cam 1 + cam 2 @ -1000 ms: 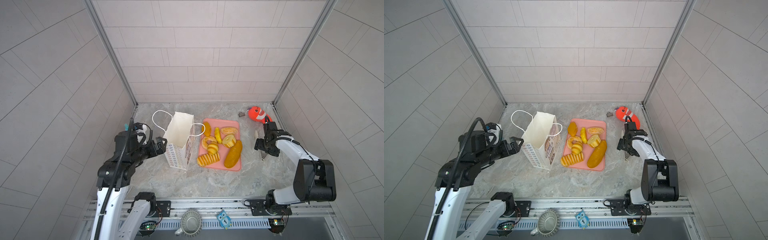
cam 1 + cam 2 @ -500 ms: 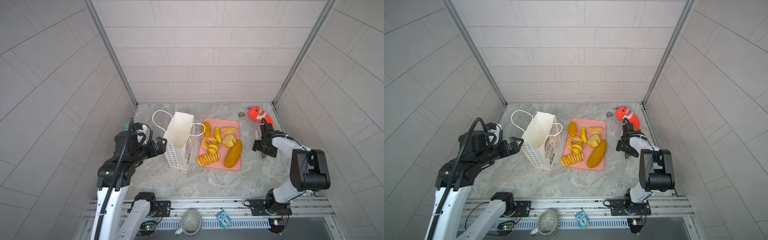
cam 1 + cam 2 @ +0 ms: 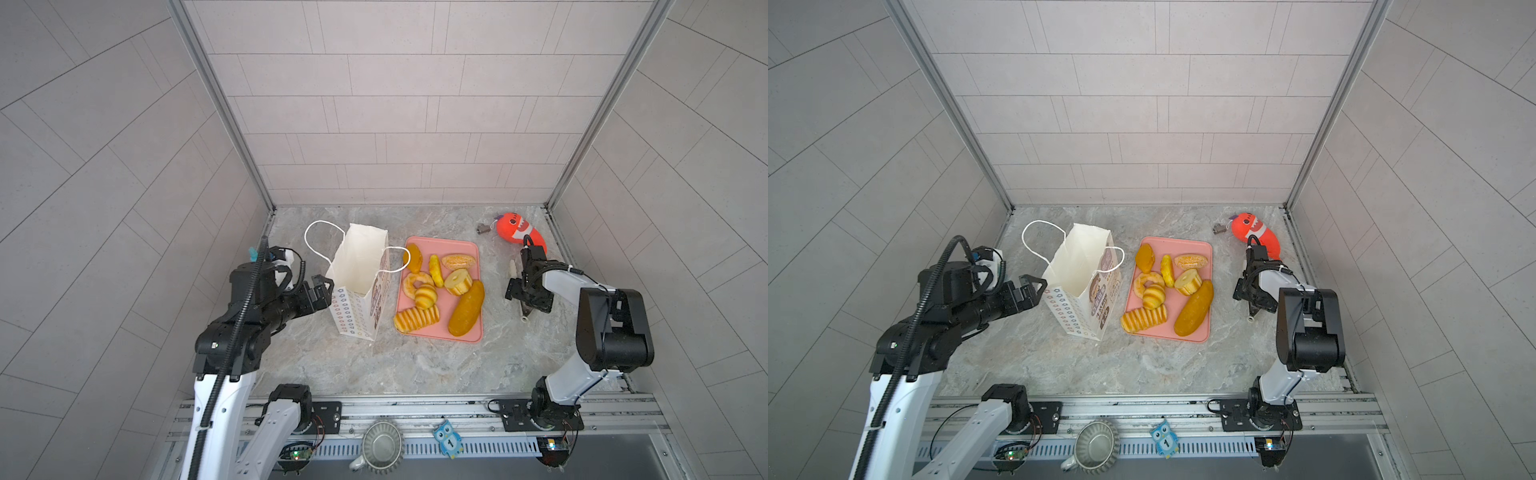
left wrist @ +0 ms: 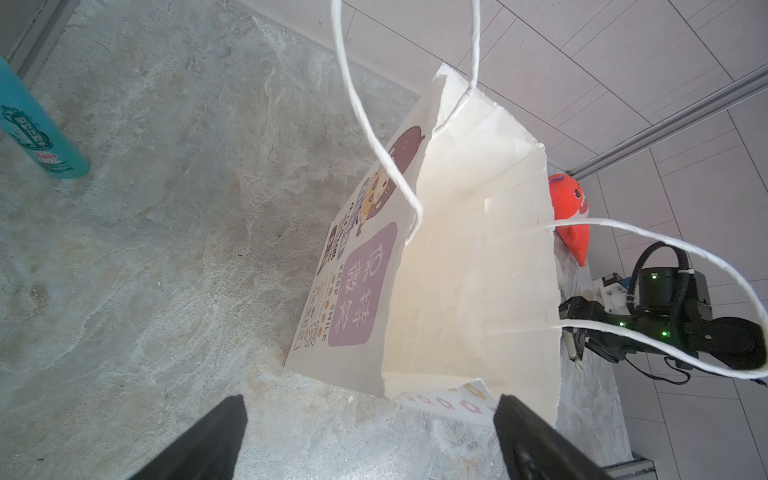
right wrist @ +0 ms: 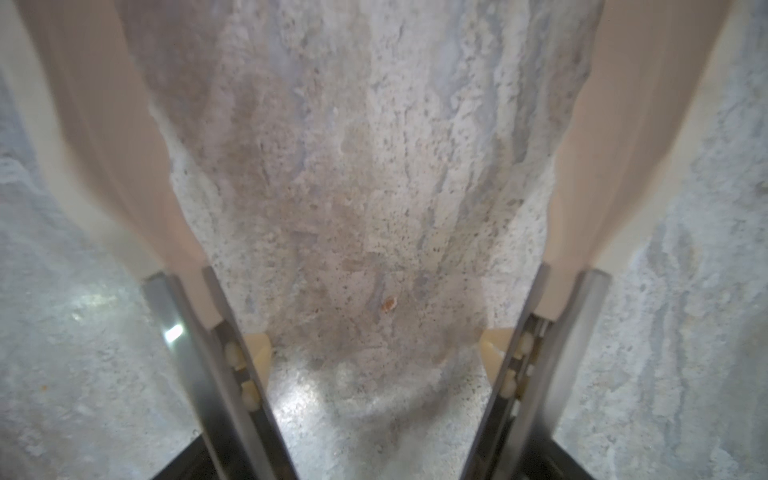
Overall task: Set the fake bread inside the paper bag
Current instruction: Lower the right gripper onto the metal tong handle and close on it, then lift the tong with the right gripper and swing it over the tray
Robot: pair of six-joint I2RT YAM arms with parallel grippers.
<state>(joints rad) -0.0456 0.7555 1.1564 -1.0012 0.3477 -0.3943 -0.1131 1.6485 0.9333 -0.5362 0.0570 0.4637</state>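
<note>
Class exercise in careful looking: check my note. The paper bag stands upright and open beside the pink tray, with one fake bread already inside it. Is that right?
One slip. The paper bag stands upright and open beside the pink tray, but holds nothing: the left wrist view looks into bare white paper. The fake bread all lies on the tray.

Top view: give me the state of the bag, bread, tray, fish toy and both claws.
Paper bag: upright, mouth open, nothing seen inside.
Tray: flat, right of the bag.
Bread: eight pieces, all on the tray.
Fish toy: lying in the back right corner.
Left claw: open, empty, beside the bag.
Right claw: tongs between its fingers, right of the tray.
</note>
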